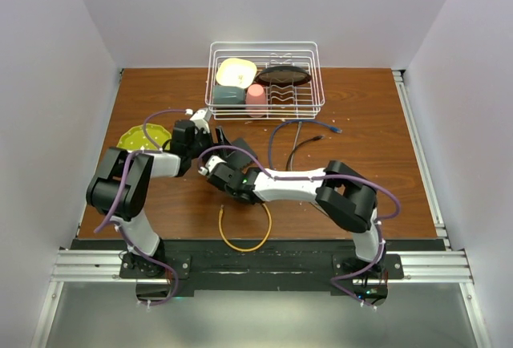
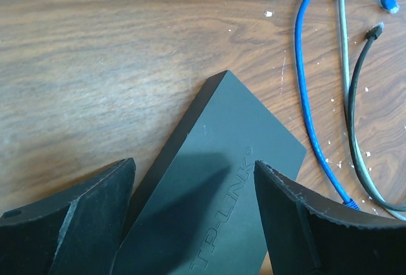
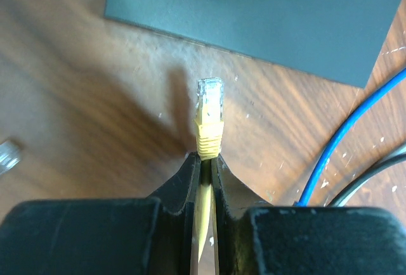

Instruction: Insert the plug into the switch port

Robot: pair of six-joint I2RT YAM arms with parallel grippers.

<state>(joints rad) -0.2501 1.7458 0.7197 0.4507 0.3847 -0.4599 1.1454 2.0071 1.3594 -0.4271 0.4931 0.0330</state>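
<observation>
The switch is a flat dark grey box marked TP-LINK (image 2: 222, 180), lying on the wooden table (image 1: 232, 146). Its ports do not show in any view. My left gripper (image 2: 193, 164) is open, with its fingers (image 2: 82, 224) spread over the box's top face. My right gripper (image 3: 206, 158) is shut on a yellow cable just behind its boot. The clear plug (image 3: 210, 96) sticks out ahead of the fingers. It points at the box's near edge (image 3: 254, 15) and stands a short gap away from it. The yellow cable loops back toward the table's front (image 1: 244, 240).
A blue cable (image 2: 304, 97) and a dark cable (image 2: 352, 110) lie loose to the right of the switch. A second clear plug (image 3: 7, 156) lies at the left of the right wrist view. A wire dish rack (image 1: 264, 83) stands at the back. A green plate (image 1: 136, 138) lies at the left.
</observation>
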